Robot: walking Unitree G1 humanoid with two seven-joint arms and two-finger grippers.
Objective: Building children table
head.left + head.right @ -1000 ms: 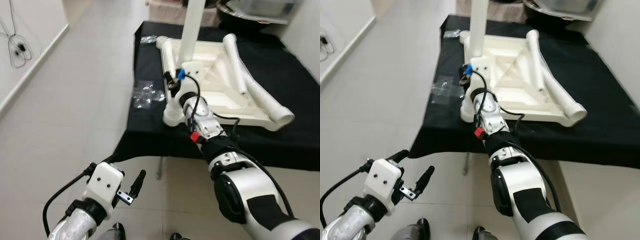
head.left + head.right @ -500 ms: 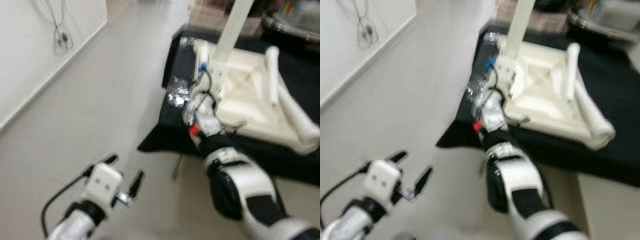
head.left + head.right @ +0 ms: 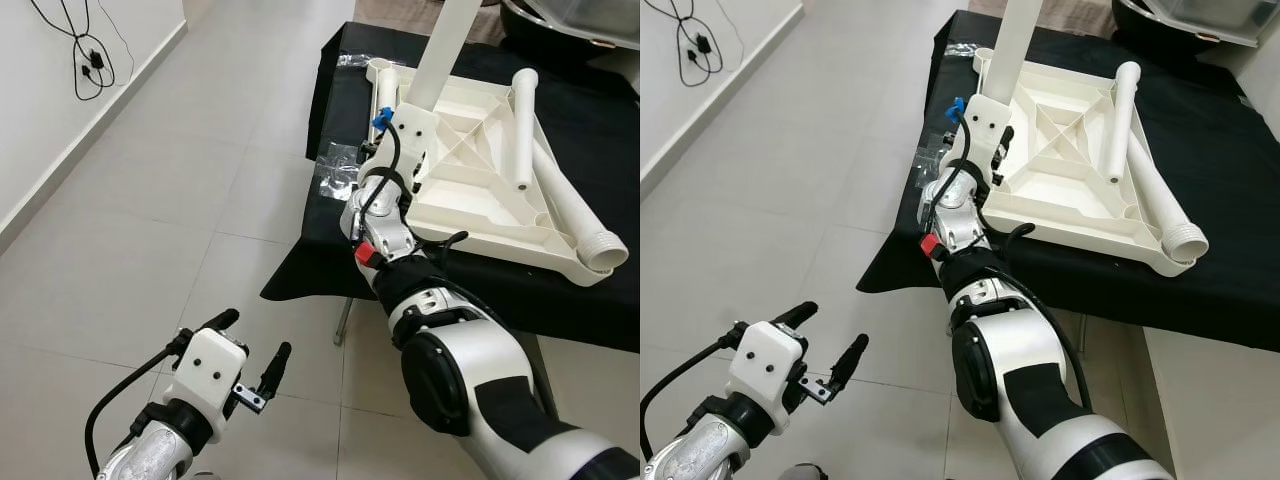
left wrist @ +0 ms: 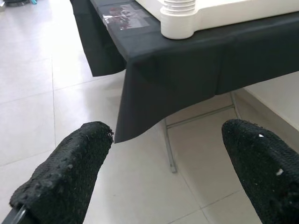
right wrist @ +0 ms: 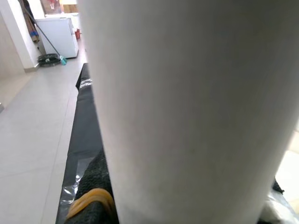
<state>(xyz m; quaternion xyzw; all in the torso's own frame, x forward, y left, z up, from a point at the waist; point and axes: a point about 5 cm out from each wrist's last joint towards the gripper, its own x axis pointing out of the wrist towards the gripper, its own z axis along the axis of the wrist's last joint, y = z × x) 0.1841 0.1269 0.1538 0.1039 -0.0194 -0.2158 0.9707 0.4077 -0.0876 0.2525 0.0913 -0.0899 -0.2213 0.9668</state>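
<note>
Left eye view looks down on a white plastic children's table point(image 3: 480, 170) lying upside down on a work table draped in a black cloth point(image 3: 600, 120), with pale floor tiles point(image 3: 170, 180) spreading out to the robot's left. One white table leg point(image 3: 445, 50) is held up in the air over the near left part of the upturned top, and the right gripper point(image 3: 400, 130) is at its base, the silver right arm point(image 3: 440, 330) reaching up from the lower right of the picture. The right wrist view has this leg point(image 5: 187, 112) pressed right up against the camera, with a black finger point(image 5: 93, 182) lying against its side, so the claw looks clenched on the upright leg. Two loose legs point(image 3: 545, 180) lie across the ribbed underside of the top, one ending in a threaded end point(image 3: 605, 255) near the cloth's front edge. Clear tape is stuck on the cloth just beside the table top's left corner. The left gripper point(image 3: 250, 350) is high over the floor, well apart from the work table, its two black fingers point(image 4: 70, 172) spread wide and holding nothing. A black cable point(image 3: 85, 60) runs down the white wall on the far left.
</note>
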